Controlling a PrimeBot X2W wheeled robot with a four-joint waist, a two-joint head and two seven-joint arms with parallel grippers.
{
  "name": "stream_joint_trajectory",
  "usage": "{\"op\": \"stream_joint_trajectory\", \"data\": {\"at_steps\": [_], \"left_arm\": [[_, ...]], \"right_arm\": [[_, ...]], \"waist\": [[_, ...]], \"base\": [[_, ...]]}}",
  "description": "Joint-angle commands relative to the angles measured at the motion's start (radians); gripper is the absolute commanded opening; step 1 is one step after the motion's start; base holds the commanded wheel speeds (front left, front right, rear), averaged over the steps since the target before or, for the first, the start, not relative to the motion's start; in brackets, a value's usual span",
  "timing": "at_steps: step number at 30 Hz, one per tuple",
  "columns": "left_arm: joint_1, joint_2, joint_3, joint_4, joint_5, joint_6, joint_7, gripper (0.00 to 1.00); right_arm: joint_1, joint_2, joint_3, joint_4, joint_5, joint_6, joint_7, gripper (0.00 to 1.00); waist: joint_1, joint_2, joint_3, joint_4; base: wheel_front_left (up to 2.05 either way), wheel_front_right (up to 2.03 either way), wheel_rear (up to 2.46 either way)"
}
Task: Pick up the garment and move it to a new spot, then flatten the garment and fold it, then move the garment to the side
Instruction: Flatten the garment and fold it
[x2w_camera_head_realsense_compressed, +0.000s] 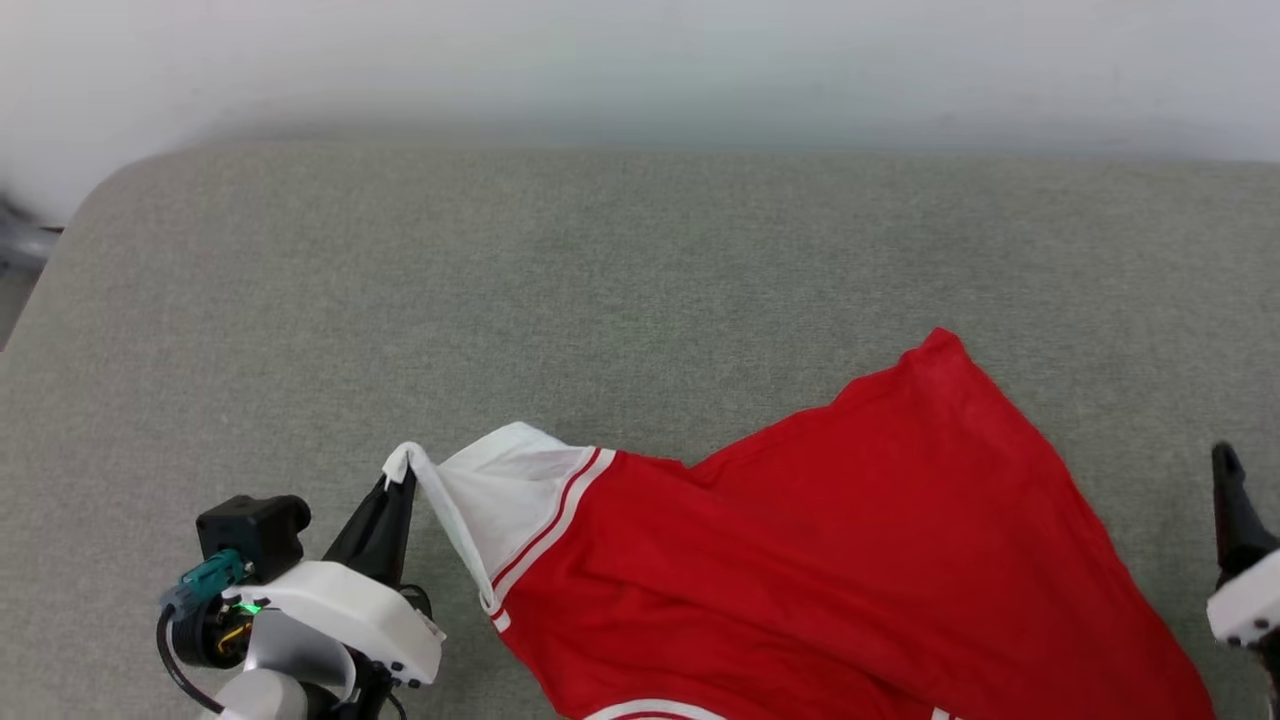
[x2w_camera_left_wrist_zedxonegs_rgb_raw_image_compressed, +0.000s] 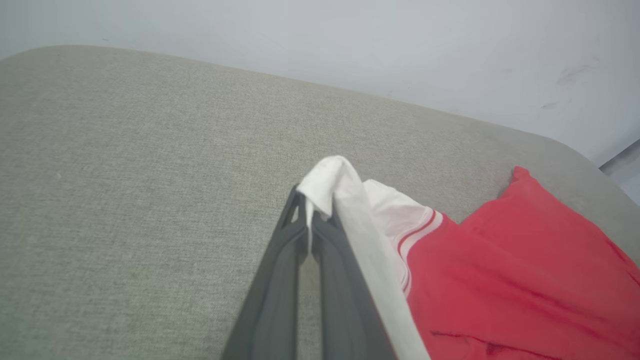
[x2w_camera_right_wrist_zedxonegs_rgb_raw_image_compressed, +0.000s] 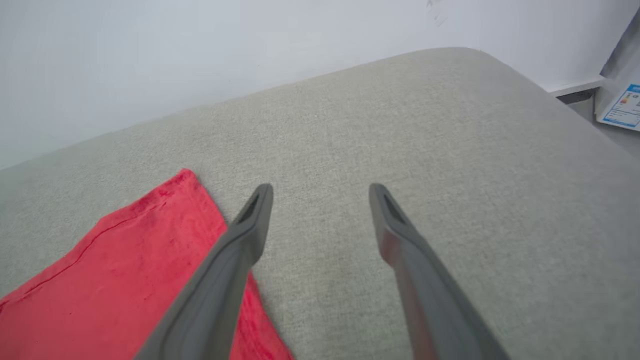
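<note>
The garment (x2w_camera_head_realsense_compressed: 850, 560), a red shirt with a white sleeve and red-and-white striped trim, lies spread over the near right part of the grey cushion (x2w_camera_head_realsense_compressed: 600, 260). At the lower left, my left gripper (x2w_camera_head_realsense_compressed: 400, 475) is shut on the edge of the white sleeve, lifting it into a small peak. The left wrist view shows the white cloth (x2w_camera_left_wrist_zedxonegs_rgb_raw_image_compressed: 330, 187) pinched between the dark fingers (x2w_camera_left_wrist_zedxonegs_rgb_raw_image_compressed: 280, 270), with the garment (x2w_camera_left_wrist_zedxonegs_rgb_raw_image_compressed: 525, 280) trailing off to the right. My right gripper (x2w_camera_right_wrist_zedxonegs_rgb_raw_image_compressed: 320, 192) stands open and empty over bare cushion, just right of the garment's red hem corner (x2w_camera_right_wrist_zedxonegs_rgb_raw_image_compressed: 185, 180); its dark fingertip (x2w_camera_head_realsense_compressed: 1225, 470) pokes up at the far right edge.
A pale wall (x2w_camera_head_realsense_compressed: 640, 60) runs behind the cushion's far edge. The cushion's rounded left corner (x2w_camera_head_realsense_compressed: 90, 200) drops off to a floor gap. Beyond the cushion's right corner stands a white box with a printed label (x2w_camera_right_wrist_zedxonegs_rgb_raw_image_compressed: 622, 105).
</note>
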Motion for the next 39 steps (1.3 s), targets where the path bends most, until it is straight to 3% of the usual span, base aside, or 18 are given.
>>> {"op": "stream_joint_trajectory", "data": {"at_steps": [1, 7, 14, 25, 26, 27, 30, 39], "left_arm": [[-0.023, -0.005, -0.007, 0.007, 0.008, -0.008, -0.004, 0.0], [-0.087, -0.031, -0.034, 0.019, 0.019, -0.032, -0.016, 0.0], [-0.172, -0.064, -0.057, 0.051, 0.026, -0.066, -0.03, 0.0], [-0.234, -0.096, -0.073, 0.094, 0.025, -0.093, -0.072, 0.0], [-0.237, -0.098, -0.078, 0.111, 0.023, -0.097, -0.073, 0.0], [-0.24, -0.096, -0.081, 0.117, 0.027, -0.099, -0.069, 0.0], [-0.248, -0.091, -0.077, 0.131, 0.024, -0.102, -0.074, 0.0], [-0.288, -0.046, -0.024, 0.142, 0.009, -0.086, -0.073, 0.0]], "right_arm": [[-0.059, -0.031, 0.024, 0.032, 0.017, 0.0, 0.019, 1.0], [-0.242, -0.154, 0.135, 0.148, 0.081, 0.0, 0.253, 1.0], [-0.397, -0.253, 0.264, 0.166, 0.123, -0.001, 0.586, 1.0], [-0.489, -0.296, 0.459, 0.216, 0.171, 0.0, 0.795, 1.0], [-0.472, -0.299, 0.503, 0.248, 0.2, 0.0, 0.858, 0.11], [-0.471, -0.302, 0.509, 0.253, 0.204, 0.0, 0.867, 0.0], [-0.487, -0.301, 0.502, 0.253, 0.202, 0.0, 0.843, 0.0], [-0.561, -0.292, 0.441, 0.248, 0.115, -0.001, 0.634, 0.0]], "waist": [[-0.0001, -0.0001, 0.035, 0.032], [-0.0001, -0.0001, 0.097, 0.085], [-0.0001, -0.0001, 0.171, 0.147], [-0.0001, -0.0001, 0.263, 0.176], [-0.0001, -0.0001, 0.273, 0.177], [-0.0001, -0.0001, 0.274, 0.176], [-0.0001, -0.0001, 0.266, 0.169], [-0.0001, -0.0001, 0.193, 0.106]], "base": [[0.0, 0.0, 0.0], [0.0, 0.0, 0.0], [0.0, 0.0, 0.0], [0.0, 0.0, 0.0], [0.0, 0.0, 0.0], [0.0, 0.0, 0.0], [0.0, 0.0, 0.0], [0.0, 0.0, 0.0]]}}
